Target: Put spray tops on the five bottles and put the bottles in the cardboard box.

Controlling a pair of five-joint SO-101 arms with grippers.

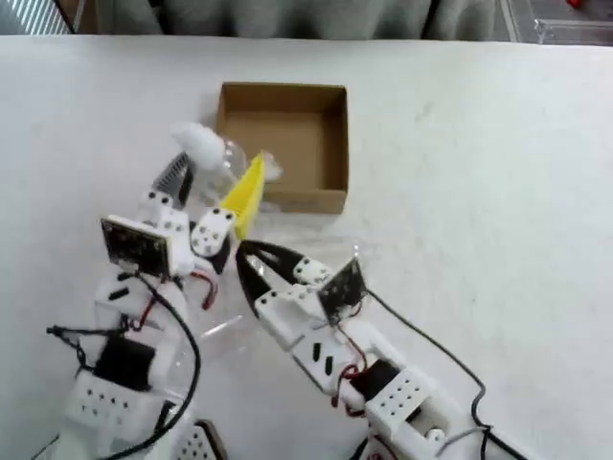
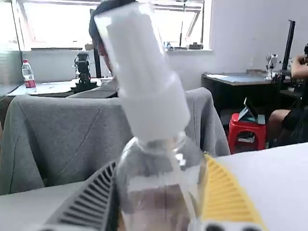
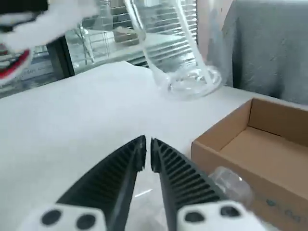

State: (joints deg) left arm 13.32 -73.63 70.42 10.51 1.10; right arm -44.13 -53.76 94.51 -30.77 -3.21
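The left gripper (image 1: 215, 177) is pinching a clear bottle (image 2: 154, 192) wearing a white spray top (image 2: 144, 82), just beside the cardboard box (image 1: 283, 91). The right gripper (image 3: 147, 144) is sitting near the box, its black fingers (image 3: 120, 178) pressed together.

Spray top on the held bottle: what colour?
White. The spray top shows best in the left wrist view, sitting on the clear bottle.

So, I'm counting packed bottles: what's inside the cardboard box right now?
Bare brown floor in the cardboard box, no bottles. The left gripper and its bottle cover the near-left corner, so that bit is hidden.
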